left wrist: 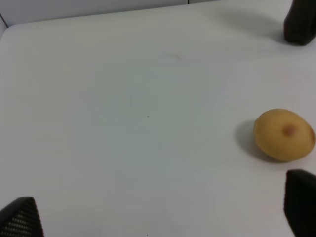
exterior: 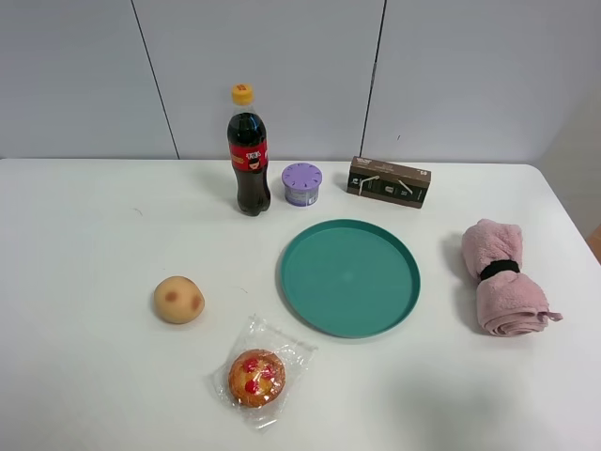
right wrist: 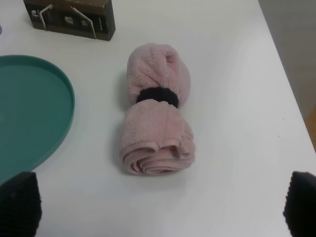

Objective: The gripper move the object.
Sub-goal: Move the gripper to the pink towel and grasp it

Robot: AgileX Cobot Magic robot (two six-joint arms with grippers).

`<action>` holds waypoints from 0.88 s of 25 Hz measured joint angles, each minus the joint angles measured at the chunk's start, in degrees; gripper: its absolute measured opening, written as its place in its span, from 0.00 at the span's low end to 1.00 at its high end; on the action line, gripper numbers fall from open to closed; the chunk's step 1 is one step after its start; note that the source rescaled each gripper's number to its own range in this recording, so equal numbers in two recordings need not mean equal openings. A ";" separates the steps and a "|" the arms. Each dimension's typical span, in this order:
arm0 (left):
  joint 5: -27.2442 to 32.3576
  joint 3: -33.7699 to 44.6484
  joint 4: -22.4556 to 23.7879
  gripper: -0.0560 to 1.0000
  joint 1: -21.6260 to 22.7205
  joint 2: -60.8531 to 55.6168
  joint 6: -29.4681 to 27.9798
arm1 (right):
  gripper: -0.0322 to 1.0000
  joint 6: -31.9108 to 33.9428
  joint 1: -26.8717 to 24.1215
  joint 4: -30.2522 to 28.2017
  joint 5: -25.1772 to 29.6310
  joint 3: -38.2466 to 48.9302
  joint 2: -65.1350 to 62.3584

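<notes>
The towel (right wrist: pixel 158 123) lies on the table (right wrist: pixel 237 98) just ahead of the right gripper (right wrist: pixel 159 205), centred between its jaws, with its rolled end facing the gripper and its length running straight away. A black band (right wrist: pixel 157 96) cinches its middle. The jaws stand wide apart and hold nothing; they are short of the towel and not touching it.

This looks like the approach, with the grasp not yet made. The next move calls for going forward and down until the jaws straddle the roll near the band, then closing across its width.

The plate (right wrist: pixel 29 108) sits beside the towel, toward the left arm's side; a brown box (right wrist: pixel 69 17) lies beyond it.

The left gripper (left wrist: pixel 160 210), also spread wide and empty, hangs near a bun (left wrist: pixel 284 134).

The box's print and the bottle's (exterior: pixel 248 150) red label are too small to read.
</notes>
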 joint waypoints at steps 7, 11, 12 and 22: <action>0.00 0.00 0.00 1.00 0.00 0.00 0.00 | 0.99 0.00 0.00 0.00 0.00 0.00 0.00; 0.00 0.00 0.00 1.00 0.00 0.00 0.00 | 0.99 0.00 0.00 0.00 0.00 0.00 0.00; 0.00 0.00 0.00 1.00 0.00 0.00 0.00 | 0.99 0.00 0.00 0.00 0.00 0.00 0.00; 0.00 0.00 0.00 1.00 0.00 0.00 0.00 | 0.99 0.00 0.00 0.00 0.00 0.00 0.00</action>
